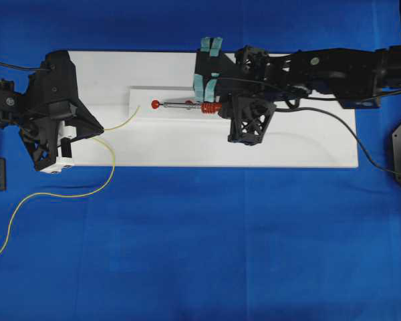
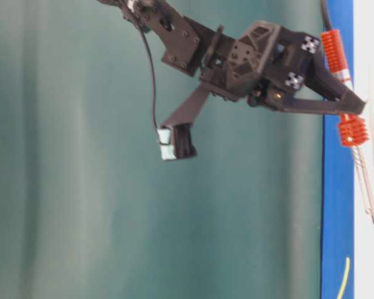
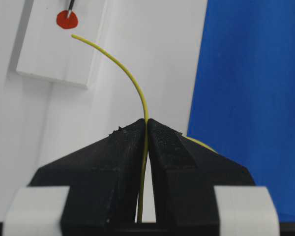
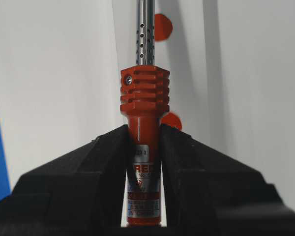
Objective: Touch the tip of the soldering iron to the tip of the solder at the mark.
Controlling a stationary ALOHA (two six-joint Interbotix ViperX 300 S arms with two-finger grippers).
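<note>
While the right claw [image 4: 143, 147] clamps the soldering iron [image 1: 187, 105] at upper centre, tip on the red mark [image 1: 156, 103], the left claw [image 3: 146, 129] pinches the solder [image 3: 125, 73], whose end stays just short of it.

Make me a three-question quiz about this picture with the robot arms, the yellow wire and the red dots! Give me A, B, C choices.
1. Where is the soldering iron tip?
A. at a red dot on the raised white strip
B. on the blue cloth
C. inside the left gripper

2. What colour is the solder?
A. green
B. yellow
C. black

3. What is the left gripper doing?
A. hanging open
B. gripping the iron
C. pinching the solder

Answers:
1 A, the left wrist view shows the dark tip touching the red dot.
2 B, the thin wire is yellow in the overhead view too.
3 C, its fingers close around the wire; the right gripper holds the iron.
</note>
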